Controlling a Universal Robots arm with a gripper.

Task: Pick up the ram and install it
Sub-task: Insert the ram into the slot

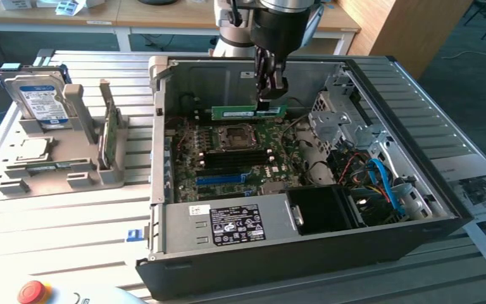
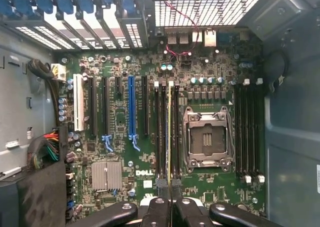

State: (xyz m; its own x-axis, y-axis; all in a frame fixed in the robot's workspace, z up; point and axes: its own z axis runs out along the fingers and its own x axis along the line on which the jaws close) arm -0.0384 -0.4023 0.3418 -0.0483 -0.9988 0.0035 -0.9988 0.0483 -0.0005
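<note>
Ram between fingers inside case.

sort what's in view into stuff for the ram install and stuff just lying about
For the job:
- ram, gripped by the gripper, jaws shut on it
- motherboard in the open computer case

Lying about:
- hard drive standing in the grey holder
- red button
- papers
</note>
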